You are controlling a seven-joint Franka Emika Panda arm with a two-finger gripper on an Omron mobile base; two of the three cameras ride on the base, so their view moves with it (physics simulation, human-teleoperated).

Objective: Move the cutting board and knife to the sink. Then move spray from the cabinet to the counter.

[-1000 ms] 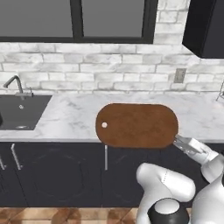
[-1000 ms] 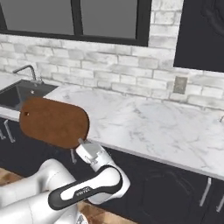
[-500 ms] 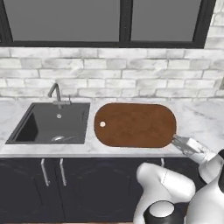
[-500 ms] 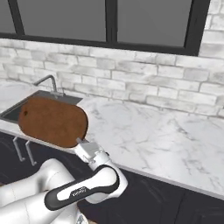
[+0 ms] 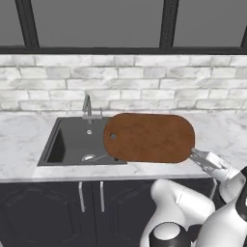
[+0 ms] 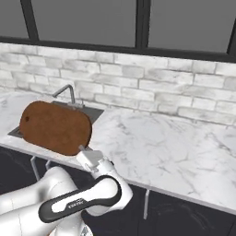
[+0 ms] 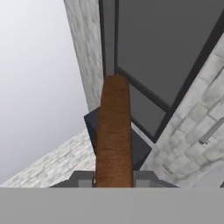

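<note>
The counter (image 6: pixel 152 138) runs ahead of the gripper (image 5: pixel 197 155), with the sink (image 5: pixel 72 144) well off to its left; the cutting board (image 5: pixel 149 137) (held up off the marble) hangs from the clenched jaws by its right end, its holed end over the basin's near corner. First step is in hand; next the board likely needs carrying further left, then lowering into the sink.

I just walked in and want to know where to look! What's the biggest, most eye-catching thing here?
The big brown cutting board jumps out first: the robot's tool pinches its right end and holds it up in the air, its left end with the small hole over the right side of the dark sink. Behind them runs a pale brick wall under dark windows.
</note>
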